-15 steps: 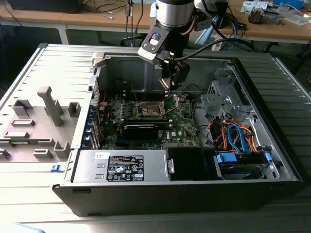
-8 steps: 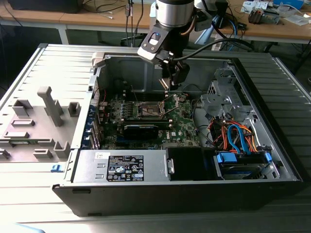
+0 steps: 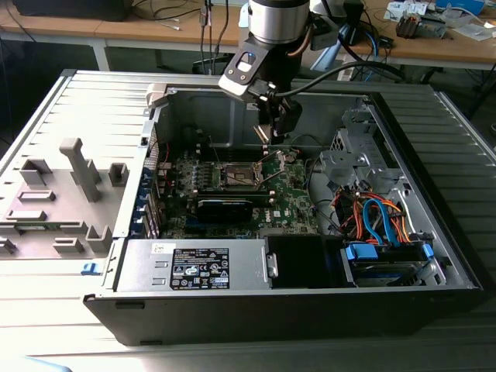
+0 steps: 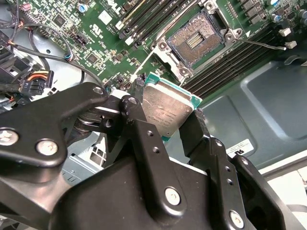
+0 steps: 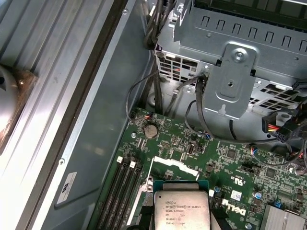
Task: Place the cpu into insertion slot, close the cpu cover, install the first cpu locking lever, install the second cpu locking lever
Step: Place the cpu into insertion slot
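The gripper (image 4: 166,120) clamps the cpu (image 4: 163,105) by two opposite edges between its black fingers (image 4: 139,125), with the silvery face tilted. Beyond the cpu and apart from it, the socket (image 4: 195,40) lies open on the green circuit board (image 4: 103,43), its dark centre bare. Long memory slots (image 4: 144,17) run on either side.

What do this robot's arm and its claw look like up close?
The arm is a shiny silver-grey cylinder with a black cable trailing off. The gripper is matte black, with angular jointed fingers fastened by silver screws.
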Motion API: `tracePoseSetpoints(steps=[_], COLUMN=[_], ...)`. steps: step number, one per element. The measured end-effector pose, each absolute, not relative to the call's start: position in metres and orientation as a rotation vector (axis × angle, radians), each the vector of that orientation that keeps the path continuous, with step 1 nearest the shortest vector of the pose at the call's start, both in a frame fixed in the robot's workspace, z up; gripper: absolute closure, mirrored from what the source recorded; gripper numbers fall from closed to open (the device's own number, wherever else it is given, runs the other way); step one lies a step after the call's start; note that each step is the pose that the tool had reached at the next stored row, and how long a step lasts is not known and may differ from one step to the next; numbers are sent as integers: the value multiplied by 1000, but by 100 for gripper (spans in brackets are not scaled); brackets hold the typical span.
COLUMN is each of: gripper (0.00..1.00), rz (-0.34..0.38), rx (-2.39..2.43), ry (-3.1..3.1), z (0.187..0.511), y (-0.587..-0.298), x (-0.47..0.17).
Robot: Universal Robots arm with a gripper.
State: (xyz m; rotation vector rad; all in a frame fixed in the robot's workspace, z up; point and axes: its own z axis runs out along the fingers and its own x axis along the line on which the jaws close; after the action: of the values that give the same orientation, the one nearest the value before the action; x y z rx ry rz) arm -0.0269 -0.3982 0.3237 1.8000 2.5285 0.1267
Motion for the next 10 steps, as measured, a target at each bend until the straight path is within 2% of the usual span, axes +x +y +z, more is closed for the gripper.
tracePoseSetpoints(steps=[10], gripper=[45], rz=[126], rx=[1823], ry=[2511], z=[323], y=[-398], x=[-27])
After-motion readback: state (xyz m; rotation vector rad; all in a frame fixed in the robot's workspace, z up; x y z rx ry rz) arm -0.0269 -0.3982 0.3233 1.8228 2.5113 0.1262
